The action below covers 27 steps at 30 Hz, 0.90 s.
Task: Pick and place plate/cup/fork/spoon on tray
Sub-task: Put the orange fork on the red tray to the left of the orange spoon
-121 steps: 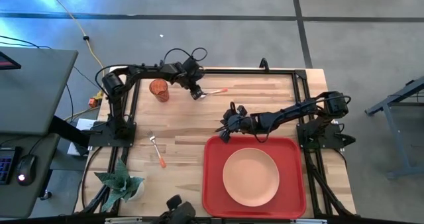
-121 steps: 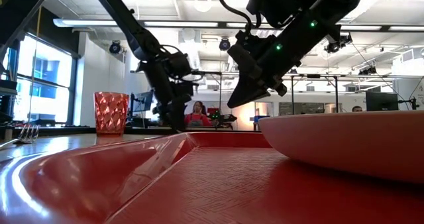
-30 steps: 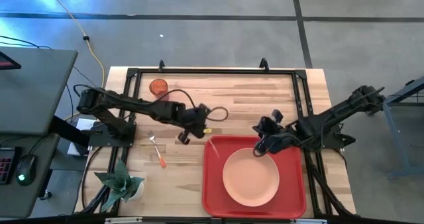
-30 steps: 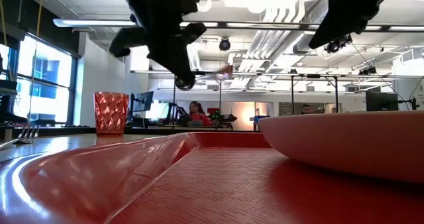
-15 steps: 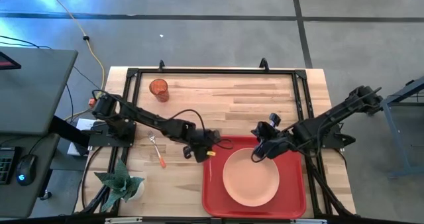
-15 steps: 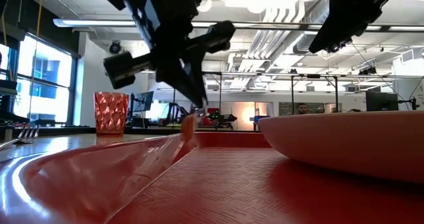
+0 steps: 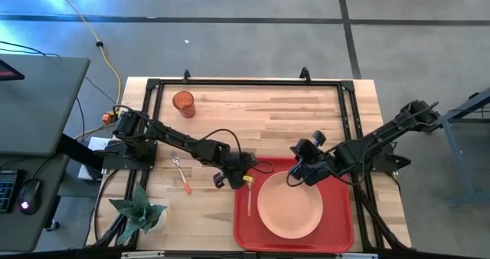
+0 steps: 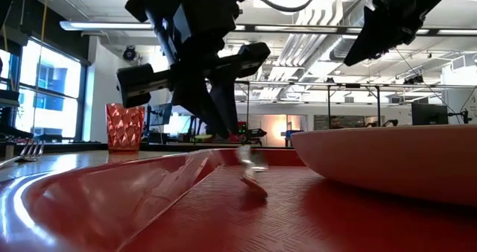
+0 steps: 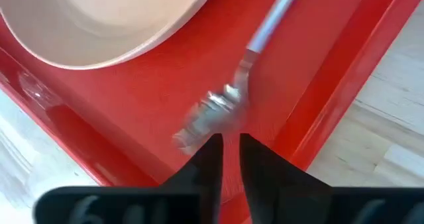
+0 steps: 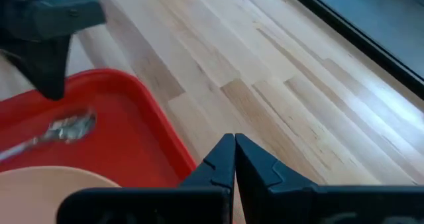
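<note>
Tray (image 7: 337,228) holds the plate (image 7: 289,204), and the spoon (image 7: 249,198) lies on the tray floor just beside the plate's left edge, bowl toward the left gripper (image 7: 243,178). Spoon placement looks done, so the step in hand is release and retreat. Left jaws read nearly pressed together in the wrist view, with the spoon bowl just ahead of the tips and apparently not pinched (blurred, can't be sure). Right gripper (image 7: 295,176) waits over the tray's far rim, jaws together, empty. Cup (image 7: 183,103) and fork (image 7: 181,173) remain on the table (image 7: 291,113); next move: lift clear, spread jaws, go for the fork.
</note>
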Each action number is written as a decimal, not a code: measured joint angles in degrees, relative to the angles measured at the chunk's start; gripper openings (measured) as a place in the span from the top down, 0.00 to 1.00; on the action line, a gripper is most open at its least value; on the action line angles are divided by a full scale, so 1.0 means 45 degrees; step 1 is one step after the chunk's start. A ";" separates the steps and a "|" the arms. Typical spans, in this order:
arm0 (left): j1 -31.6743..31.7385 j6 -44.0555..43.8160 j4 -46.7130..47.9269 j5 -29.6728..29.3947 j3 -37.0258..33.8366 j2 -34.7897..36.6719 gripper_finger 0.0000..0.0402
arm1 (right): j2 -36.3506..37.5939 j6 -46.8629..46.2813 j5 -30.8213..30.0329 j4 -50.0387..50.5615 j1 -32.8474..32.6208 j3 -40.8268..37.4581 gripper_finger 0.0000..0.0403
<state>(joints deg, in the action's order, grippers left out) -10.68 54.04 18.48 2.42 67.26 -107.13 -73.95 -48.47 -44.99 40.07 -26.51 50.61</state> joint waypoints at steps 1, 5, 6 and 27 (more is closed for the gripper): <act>-0.0003 -0.0041 -0.0009 -0.0036 0.0000 0.0011 0.88 | -0.0001 -0.0153 -0.0085 0.0137 0.0037 0.0000 0.99; -0.0131 -0.0107 0.0100 -0.0533 0.0002 0.0262 0.80 | 0.0004 -0.0721 -0.0546 0.0413 0.0061 0.0000 0.99; -0.0196 -0.0109 0.0185 -0.0697 0.0016 0.0351 0.78 | 0.0004 -0.0847 -0.0643 0.0466 0.0056 0.0000 0.99; -0.1242 -2.2756 0.8302 -0.5219 -0.1663 0.3811 0.79 | 0.0004 -0.3237 -0.0398 -0.0314 0.0056 -0.1632 0.99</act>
<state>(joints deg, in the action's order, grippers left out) -16.27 -48.36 55.84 -21.06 59.78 -89.98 -73.93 -63.04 -46.78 38.65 -26.26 43.27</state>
